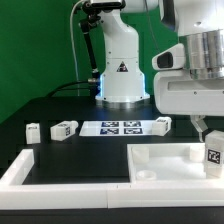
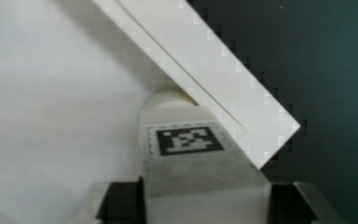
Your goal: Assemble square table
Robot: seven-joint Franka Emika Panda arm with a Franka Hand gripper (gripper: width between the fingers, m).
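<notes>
The white square table top lies at the exterior view's lower right, rim up. My gripper hangs over its right side, shut on a white tagged leg held upright at the top's right edge. In the wrist view the leg sits between my dark fingers, its tip against the top's raised rim. Three more legs lie loose on the black table: one and another at the left, and one by the marker board's right end.
The marker board lies flat mid-table in front of the robot base. A long white border rail runs along the left and front edges. A green wall stands behind.
</notes>
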